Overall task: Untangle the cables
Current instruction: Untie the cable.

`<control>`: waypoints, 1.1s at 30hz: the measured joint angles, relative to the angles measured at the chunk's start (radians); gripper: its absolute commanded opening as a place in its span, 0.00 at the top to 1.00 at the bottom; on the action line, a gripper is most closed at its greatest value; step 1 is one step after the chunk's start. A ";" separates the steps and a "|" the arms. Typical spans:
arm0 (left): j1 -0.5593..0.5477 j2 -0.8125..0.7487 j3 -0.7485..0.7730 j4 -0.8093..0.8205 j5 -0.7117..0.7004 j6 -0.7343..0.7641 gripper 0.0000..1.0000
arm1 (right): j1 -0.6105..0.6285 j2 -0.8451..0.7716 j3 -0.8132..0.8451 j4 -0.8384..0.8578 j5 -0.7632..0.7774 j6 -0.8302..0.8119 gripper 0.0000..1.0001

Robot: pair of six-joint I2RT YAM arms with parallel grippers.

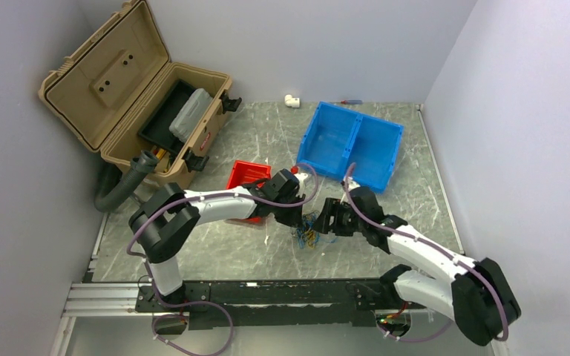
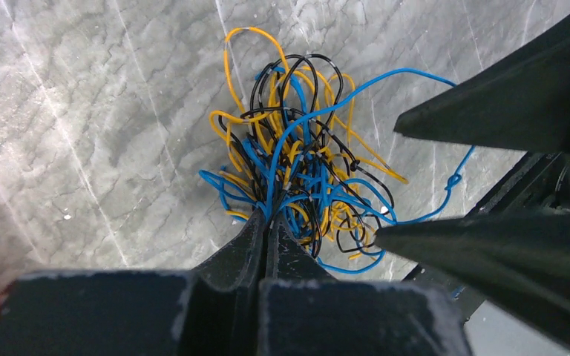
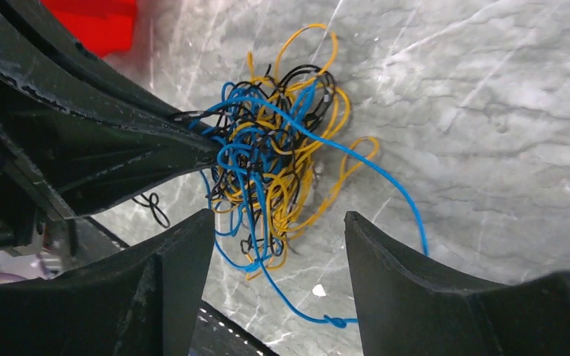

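Your left end effector [image 2: 267, 216] is pressed together on a few strands at the edge of the cables [image 2: 297, 163], a knotted yellow, blue and black clump on or just above the worktop [image 2: 82, 111], between the two arms. Your right end effector [image 3: 278, 222] is spread around the clump and holds nothing. I judge you're at the pull-apart step, so next pinch one loose blue loop and draw it away from the left's anchor.

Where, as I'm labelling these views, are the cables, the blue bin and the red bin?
cables [image 2: 297, 178]: left wrist view, middle of the tangle.
blue bin [image 1: 330, 144]: top view, left compartment floor.
red bin [image 1: 246, 175]: top view, its far part.
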 measured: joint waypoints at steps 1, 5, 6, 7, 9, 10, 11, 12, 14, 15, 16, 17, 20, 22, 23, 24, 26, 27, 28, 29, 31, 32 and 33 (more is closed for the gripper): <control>0.000 0.005 -0.001 0.005 0.005 -0.003 1.00 | 0.023 0.019 0.009 -0.008 0.013 -0.004 0.33; 0.001 0.015 -0.001 0.014 0.011 -0.006 1.00 | 0.136 0.106 0.092 -0.063 0.121 -0.025 0.37; 0.001 0.016 -0.001 0.015 0.012 -0.007 1.00 | 0.167 0.130 0.121 -0.079 0.159 -0.026 0.39; 0.001 0.016 -0.001 0.015 0.012 -0.007 1.00 | 0.185 0.146 0.138 -0.089 0.185 -0.027 0.39; 0.000 0.016 -0.001 0.013 0.008 -0.007 1.00 | 0.234 0.191 0.180 -0.122 0.266 -0.026 0.40; 0.000 0.016 0.000 0.010 0.004 -0.007 1.00 | 0.251 0.212 0.193 -0.135 0.297 -0.024 0.42; 0.000 0.016 0.000 0.004 -0.003 -0.007 1.00 | 0.271 0.240 0.207 -0.152 0.337 -0.022 0.42; 0.000 0.017 0.002 -0.002 -0.008 -0.007 1.00 | 0.290 0.271 0.220 -0.170 0.374 -0.017 0.42; -0.002 0.018 0.005 -0.017 -0.023 -0.008 1.00 | 0.326 0.332 0.243 -0.199 0.442 0.002 0.42; -0.004 0.019 0.008 -0.024 -0.031 -0.008 1.00 | 0.340 0.354 0.255 -0.208 0.467 0.011 0.43; -0.007 0.019 0.012 -0.039 -0.045 -0.013 1.00 | 0.355 0.377 0.274 -0.222 0.499 0.027 0.43; -0.007 0.019 0.017 -0.054 -0.063 -0.020 1.00 | 0.364 0.396 0.294 -0.236 0.528 0.043 0.43; -0.006 0.019 0.042 -0.113 -0.131 -0.030 1.00 | 0.375 0.454 0.339 -0.267 0.610 0.100 0.41; -0.006 0.018 0.056 -0.166 -0.195 -0.029 1.00 | 0.377 0.480 0.355 -0.288 0.661 0.137 0.40; -0.006 0.019 0.062 -0.191 -0.225 -0.026 1.00 | 0.378 0.488 0.357 -0.298 0.682 0.158 0.39; -0.010 0.018 0.068 -0.211 -0.251 -0.021 1.00 | 0.381 0.494 0.361 -0.311 0.701 0.177 0.34; -0.023 0.018 0.085 -0.255 -0.305 -0.011 1.00 | 0.390 0.494 0.365 -0.333 0.732 0.216 0.28; -0.030 0.018 0.093 -0.272 -0.326 -0.007 1.00 | 0.391 0.492 0.366 -0.349 0.748 0.243 0.28; -0.036 0.018 0.102 -0.292 -0.351 -0.002 1.00 | 0.389 0.489 0.366 -0.367 0.764 0.271 0.28; -0.038 0.018 0.108 -0.299 -0.368 0.001 1.00 | 0.387 0.484 0.366 -0.383 0.777 0.300 0.28; -0.040 0.015 0.115 -0.338 -0.429 0.006 1.00 | 0.377 0.466 0.367 -0.438 0.819 0.340 0.28; -0.039 0.013 0.114 -0.362 -0.457 0.006 1.00 | 0.369 0.452 0.365 -0.467 0.838 0.356 0.28; -0.038 0.011 0.111 -0.383 -0.480 0.007 1.00 | 0.361 0.435 0.363 -0.492 0.856 0.372 0.28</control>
